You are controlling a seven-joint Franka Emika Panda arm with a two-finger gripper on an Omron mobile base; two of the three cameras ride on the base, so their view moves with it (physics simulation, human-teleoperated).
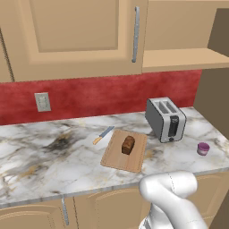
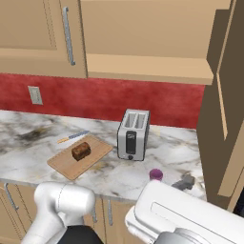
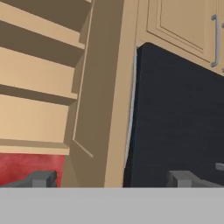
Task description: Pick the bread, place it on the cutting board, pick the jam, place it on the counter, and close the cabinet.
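Observation:
The bread [image 1: 128, 144] [image 2: 81, 151], a small dark brown loaf, lies on the wooden cutting board [image 1: 117, 160] [image 2: 62, 167]. At the right end of the marble counter [image 1: 44, 152] [image 2: 176, 147] stands the purple jam [image 1: 203, 148] [image 2: 156, 174], its lower part hidden by my arm in the right base view. The cabinet [image 1: 174, 58] [image 2: 147, 62] is open, its door [image 2: 224, 119] [image 3: 105, 109] swung out at the right. In the hand view my gripper [image 3: 111, 179] is open with nothing between its fingertips [image 3: 41, 178], and it points at the door's edge and a dark panel.
A silver toaster [image 1: 165, 118] [image 2: 133, 135] stands between board and jam. A knife [image 1: 103, 134] [image 2: 73, 137] lies behind the board. A closed wall cabinet door [image 1: 76, 31] [image 2: 28, 33] hangs on the left. A dark panel [image 3: 179, 122] sits beside the open door.

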